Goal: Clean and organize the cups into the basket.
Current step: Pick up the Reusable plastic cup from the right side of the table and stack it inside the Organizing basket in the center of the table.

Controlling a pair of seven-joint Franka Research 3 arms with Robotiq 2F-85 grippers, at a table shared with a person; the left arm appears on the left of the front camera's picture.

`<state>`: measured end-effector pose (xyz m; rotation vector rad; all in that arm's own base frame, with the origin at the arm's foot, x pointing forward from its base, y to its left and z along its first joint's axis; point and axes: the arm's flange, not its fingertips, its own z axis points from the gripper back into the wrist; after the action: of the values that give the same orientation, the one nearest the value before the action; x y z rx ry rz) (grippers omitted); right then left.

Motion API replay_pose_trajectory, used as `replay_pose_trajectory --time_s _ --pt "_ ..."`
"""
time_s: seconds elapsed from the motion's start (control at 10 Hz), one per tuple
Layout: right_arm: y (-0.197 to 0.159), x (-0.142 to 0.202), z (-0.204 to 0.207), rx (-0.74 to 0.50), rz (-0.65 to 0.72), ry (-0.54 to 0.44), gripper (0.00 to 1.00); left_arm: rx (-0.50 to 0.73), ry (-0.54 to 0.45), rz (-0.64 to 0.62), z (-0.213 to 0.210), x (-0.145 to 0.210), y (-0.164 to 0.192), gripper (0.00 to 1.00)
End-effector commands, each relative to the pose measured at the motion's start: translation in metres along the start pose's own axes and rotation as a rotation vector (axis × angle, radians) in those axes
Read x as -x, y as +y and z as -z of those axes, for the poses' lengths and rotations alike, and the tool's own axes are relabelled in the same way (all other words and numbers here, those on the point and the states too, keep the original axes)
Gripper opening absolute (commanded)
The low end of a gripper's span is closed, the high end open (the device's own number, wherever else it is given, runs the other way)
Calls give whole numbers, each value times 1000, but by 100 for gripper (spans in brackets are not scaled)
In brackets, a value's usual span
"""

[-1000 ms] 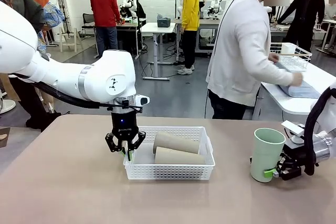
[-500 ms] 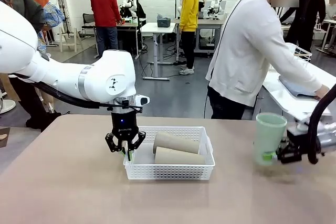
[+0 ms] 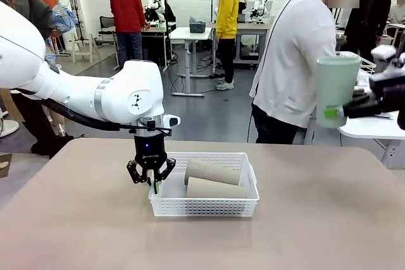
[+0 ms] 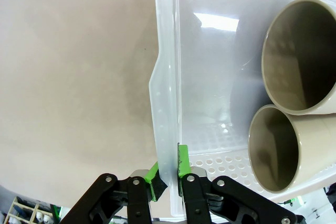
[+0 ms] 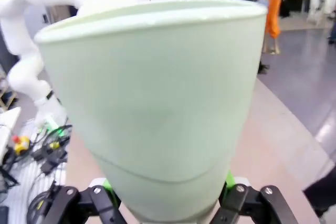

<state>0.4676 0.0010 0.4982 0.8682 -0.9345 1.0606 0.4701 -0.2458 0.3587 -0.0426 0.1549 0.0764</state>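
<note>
**Both grippers loaded: right gripper (image 3: 338, 111) has the mint cup (image 3: 335, 86) aloft, left gripper (image 3: 150, 178) pinches the basket (image 3: 209, 208)**

In the right wrist view, the right gripper (image 5: 168, 205) clamps its fingers on the narrow base of the mint cup (image 5: 157, 103). The cup stands upright, mouth up, raised well above the tabletop (image 3: 316, 219) near its right edge and in front of a person (image 3: 294, 61). The left gripper (image 4: 168, 170) points straight down, with its green pads closed narrow on the left wall of the basket (image 4: 165, 77). The basket sits around the middle of the tabletop. Two tan cups (image 3: 212, 171) lie on their sides in its right part, close together, one behind the other. Their open mouths (image 4: 299, 56) face the left gripper.
</note>
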Motion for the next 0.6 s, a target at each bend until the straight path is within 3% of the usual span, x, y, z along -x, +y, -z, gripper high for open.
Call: replay_pose_trajectory --time_s 0.0,0.5 --pt "-6 8 9 14 31 8 23 4 -8 -1 -2 0 -1 0" --pt "3 -7 0 11 6 4 23 4 -8 -1 -2 0 -1 0"
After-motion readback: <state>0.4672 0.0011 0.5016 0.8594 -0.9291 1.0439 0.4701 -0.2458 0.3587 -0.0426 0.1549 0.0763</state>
